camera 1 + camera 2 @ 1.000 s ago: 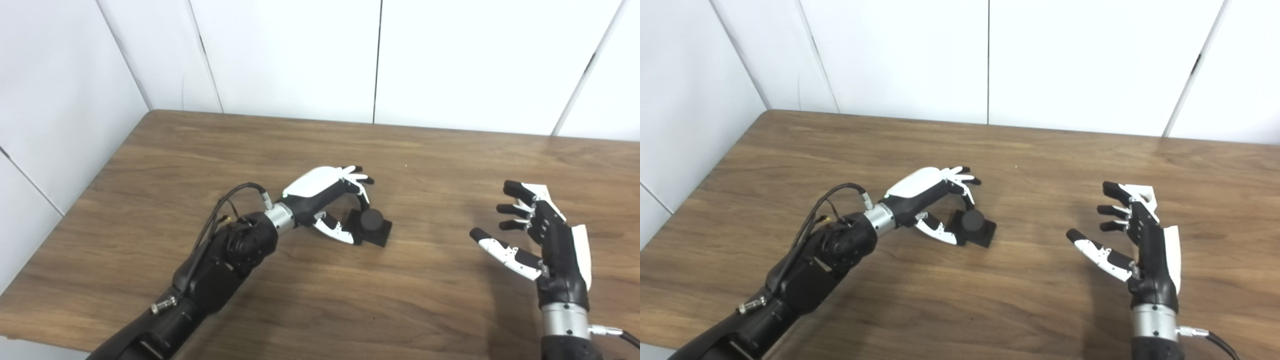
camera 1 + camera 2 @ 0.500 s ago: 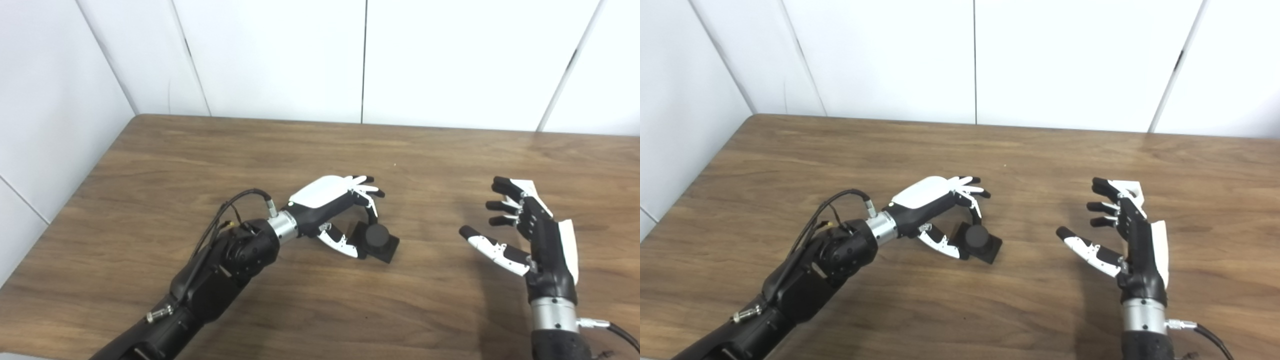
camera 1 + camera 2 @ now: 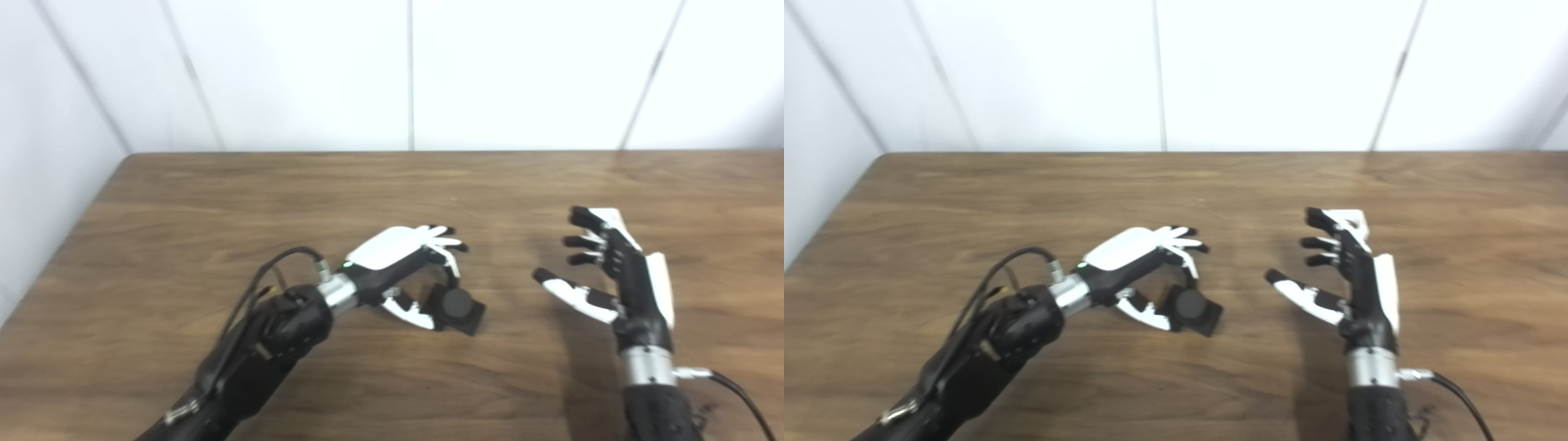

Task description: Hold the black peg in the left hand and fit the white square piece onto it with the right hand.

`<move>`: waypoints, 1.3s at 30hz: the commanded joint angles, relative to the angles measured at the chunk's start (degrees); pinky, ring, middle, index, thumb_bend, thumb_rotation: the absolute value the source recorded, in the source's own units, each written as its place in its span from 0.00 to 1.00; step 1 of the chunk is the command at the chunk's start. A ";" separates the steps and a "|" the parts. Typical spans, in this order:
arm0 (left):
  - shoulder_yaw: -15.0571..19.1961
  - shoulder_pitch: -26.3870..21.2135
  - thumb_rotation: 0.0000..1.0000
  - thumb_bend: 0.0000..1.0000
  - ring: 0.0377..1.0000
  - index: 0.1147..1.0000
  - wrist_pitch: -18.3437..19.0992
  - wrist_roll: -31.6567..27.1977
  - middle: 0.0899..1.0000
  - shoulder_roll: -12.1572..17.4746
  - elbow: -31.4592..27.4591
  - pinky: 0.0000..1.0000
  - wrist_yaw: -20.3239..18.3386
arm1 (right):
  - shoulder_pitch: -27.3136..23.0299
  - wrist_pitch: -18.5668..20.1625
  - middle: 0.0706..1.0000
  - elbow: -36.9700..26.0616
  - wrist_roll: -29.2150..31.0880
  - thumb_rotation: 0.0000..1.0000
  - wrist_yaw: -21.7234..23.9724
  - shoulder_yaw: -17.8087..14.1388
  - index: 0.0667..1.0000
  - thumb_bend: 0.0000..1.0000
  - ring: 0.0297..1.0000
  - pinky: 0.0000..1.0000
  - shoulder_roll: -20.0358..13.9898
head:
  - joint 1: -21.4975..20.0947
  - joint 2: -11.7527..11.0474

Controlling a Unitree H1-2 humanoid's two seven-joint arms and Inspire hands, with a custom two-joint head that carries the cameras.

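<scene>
The left hand [image 3: 407, 269] arches over the black peg, a short round post on a flat square black base [image 3: 456, 307], which rests on the brown wood-grain table [image 3: 184, 220] near its middle. The thumb lies at the near-left edge of the base and the fingers curl down on the far side of the post. Whether the grip is complete cannot be determined; the base appears to sit on the table surface.

The right hand [image 3: 1344, 275] hovers well apart to the right, palm toward the peg, fingers spread and holding nothing. A white shape shows just behind its fingers; whether this is the white square piece cannot be confirmed.

Handling assessment:
- The peg appears rigid, light and smooth, probably moulded plastic.
- The low base offers thin edges; a pinch across opposite edges is likely to hold it with the post upright and exposed.
- Gripping the post itself would probably obstruct the fitting.
- A smooth surface may slip or rotate under a light pinch.
</scene>
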 commanded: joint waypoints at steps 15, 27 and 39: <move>1.13 2.24 0.07 0.52 0.96 0.42 -6.50 -1.55 0.87 3.16 1.23 0.94 -3.38 | -4.35 -2.40 0.80 -1.09 -5.18 0.15 -4.22 -0.08 0.77 0.65 0.69 0.56 1.48 | -17.70 -3.57; 1.64 2.46 0.07 0.52 0.96 0.42 -8.53 -1.75 0.86 3.00 2.51 0.93 -3.38 | -17.02 2.51 0.75 1.95 -8.82 0.21 -0.57 -1.49 0.72 0.69 0.68 0.56 -6.28 | -18.89 -4.52; 1.70 2.92 0.07 0.52 0.96 0.42 -9.09 -1.64 0.86 2.25 2.78 0.93 -3.14 | -25.36 9.18 0.78 8.99 -15.79 0.21 6.44 -0.06 0.70 0.71 0.77 0.63 -17.98 | -18.61 -4.64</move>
